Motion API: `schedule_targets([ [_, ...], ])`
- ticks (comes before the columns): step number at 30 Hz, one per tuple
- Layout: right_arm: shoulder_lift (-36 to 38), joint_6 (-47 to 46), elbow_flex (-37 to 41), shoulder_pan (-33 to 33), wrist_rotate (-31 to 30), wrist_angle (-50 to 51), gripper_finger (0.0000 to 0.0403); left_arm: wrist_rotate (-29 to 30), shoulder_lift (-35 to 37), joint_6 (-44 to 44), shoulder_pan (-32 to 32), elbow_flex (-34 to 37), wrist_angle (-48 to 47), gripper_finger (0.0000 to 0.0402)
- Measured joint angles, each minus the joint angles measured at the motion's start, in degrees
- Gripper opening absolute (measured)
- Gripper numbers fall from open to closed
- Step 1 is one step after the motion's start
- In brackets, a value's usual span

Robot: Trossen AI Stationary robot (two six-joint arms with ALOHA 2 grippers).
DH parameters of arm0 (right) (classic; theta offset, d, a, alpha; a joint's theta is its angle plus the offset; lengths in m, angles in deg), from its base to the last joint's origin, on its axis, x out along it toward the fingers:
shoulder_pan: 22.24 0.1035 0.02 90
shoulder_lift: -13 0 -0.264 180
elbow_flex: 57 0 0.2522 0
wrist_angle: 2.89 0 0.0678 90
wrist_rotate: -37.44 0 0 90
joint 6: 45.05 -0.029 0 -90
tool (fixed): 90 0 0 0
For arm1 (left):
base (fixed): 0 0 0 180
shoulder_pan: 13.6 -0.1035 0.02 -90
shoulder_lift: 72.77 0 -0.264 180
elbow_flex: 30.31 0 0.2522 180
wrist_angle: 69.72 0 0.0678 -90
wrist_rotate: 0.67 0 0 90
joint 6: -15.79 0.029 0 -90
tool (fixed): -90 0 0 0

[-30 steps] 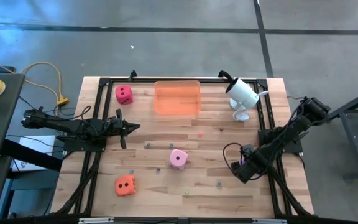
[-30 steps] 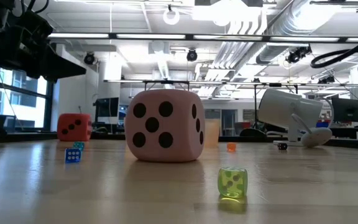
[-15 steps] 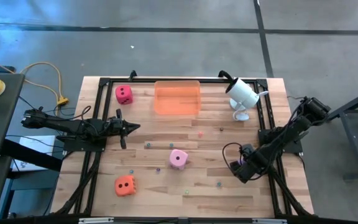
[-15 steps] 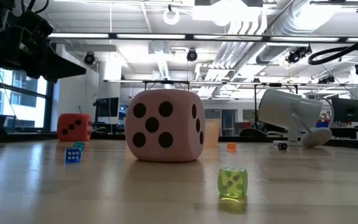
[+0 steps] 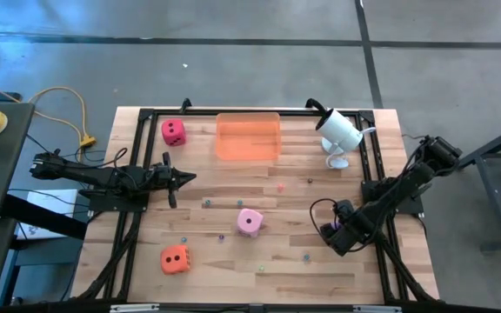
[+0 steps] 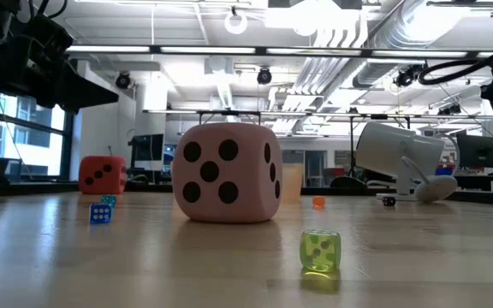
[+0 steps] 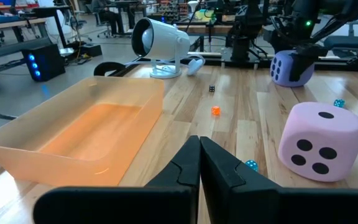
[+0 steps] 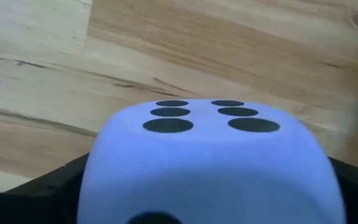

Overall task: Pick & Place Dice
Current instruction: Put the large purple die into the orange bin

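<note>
My right hand sits low over the bench near its right edge, open around the purple die; from the right wrist that die fills the view, with the dark fingers on both sides. From the left wrist I see the same die between the open fingers at the far side of the bench.

My left hand waits over the left half of the bench, its fingers pressed together on nothing.

The pink die rests on the bench near the middle, between the two hands. The orange die lies toward the front left, well apart from it. The red die sits at the back left, just beside the orange tray. A white lamp stands right of the tray.
</note>
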Motion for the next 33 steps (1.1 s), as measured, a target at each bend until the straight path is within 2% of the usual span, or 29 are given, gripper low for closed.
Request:
schedule_targets([
  [10,-4.38,2.13,-0.35,-0.04,1.94,-1.49,0.0357,0.0,-0.01,0.0,0.0,0.0,0.02,0.0001],
  [20,-4.54,0.71,-0.22,-0.28,0.23,-1.58,0.0358,0.0,0.0,0.0,0.01,0.0,0.01,0.0001],
  [24,-4.81,0.79,-0.04,-0.37,0.55,-2.0,0.0386,0.0,0.0,0.0,0.01,0.0,0.0,0.0001],
  [28,-4.84,0.41,0.02,-1.11,1.5,-1.67,0.0352,0.0,-0.02,0.0,-0.01,0.0,0.01,0.0001],
  [33,-4.84,1.38,0.02,-1.09,-0.72,-1.03,0.0352,0.0,-0.02,0.0,0.0,0.0,0.02,0.0001],
])
